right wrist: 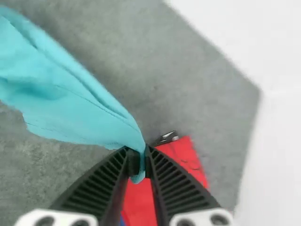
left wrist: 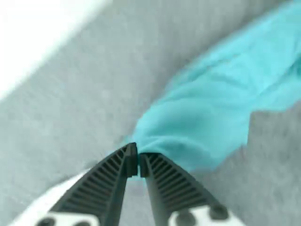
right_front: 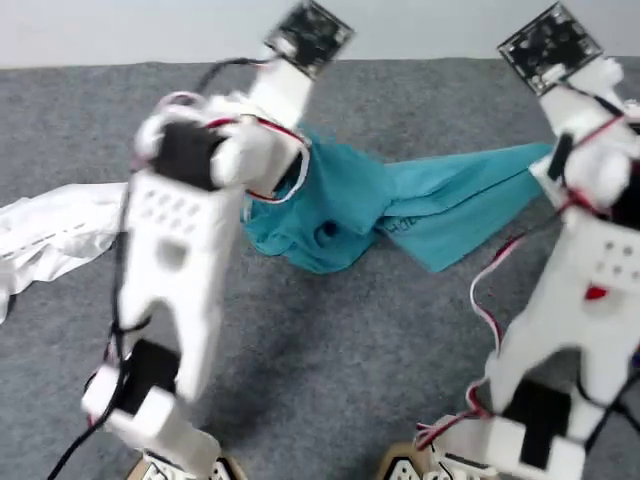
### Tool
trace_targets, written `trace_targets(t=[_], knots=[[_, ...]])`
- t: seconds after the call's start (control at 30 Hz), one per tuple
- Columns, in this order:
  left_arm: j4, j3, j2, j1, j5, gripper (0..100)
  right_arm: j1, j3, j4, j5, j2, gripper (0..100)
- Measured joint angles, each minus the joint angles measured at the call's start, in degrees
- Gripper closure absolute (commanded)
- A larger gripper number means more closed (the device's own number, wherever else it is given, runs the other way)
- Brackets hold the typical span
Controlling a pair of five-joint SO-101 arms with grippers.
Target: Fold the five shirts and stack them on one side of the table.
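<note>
A teal shirt [right_front: 400, 205] hangs stretched between both arms above the grey table, bunched and sagging in the middle. In the left wrist view my left gripper [left wrist: 137, 162] is shut on one pinched edge of the teal shirt [left wrist: 211, 113]. My right gripper [right wrist: 138, 162] is shut on another corner of the teal shirt [right wrist: 61, 103], which drapes away from its fingers. From above, the left arm [right_front: 200, 220] stands at the shirt's left end and the right arm [right_front: 590, 200] at its right end. A white shirt [right_front: 55, 230] lies crumpled at the table's left edge.
The grey felt table surface [right_front: 350, 330] lies open in front of the shirt between the two arm bases. A red object [right wrist: 181, 162] sits under the right gripper. A pale wall [right_front: 150, 30] runs behind the table's far edge.
</note>
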Motion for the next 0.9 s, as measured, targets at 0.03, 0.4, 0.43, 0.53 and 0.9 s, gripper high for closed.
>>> trace_targets(t=[0.03,0.4,0.43,0.53,0.9], knots=[[0.0,-1.2,-2.1,0.0,0.0,100,0.0,0.0,0.0,0.0,-2.0,98.6],[0.1,-13.5,-17.5,-0.4,0.0,100,3.2,-0.2,-0.1,0.2,-21.8,98.4],[0.1,-14.7,-18.8,-0.4,0.0,100,4.5,-0.3,-0.1,0.2,-22.9,98.5],[0.2,-18.2,-22.5,-0.4,0.0,100,8.5,-0.4,-0.1,0.2,-25.9,98.7],[0.2,-20.0,-32.9,-0.4,-2.9,100,14.6,-0.4,-0.1,0.2,-36.5,98.6]])
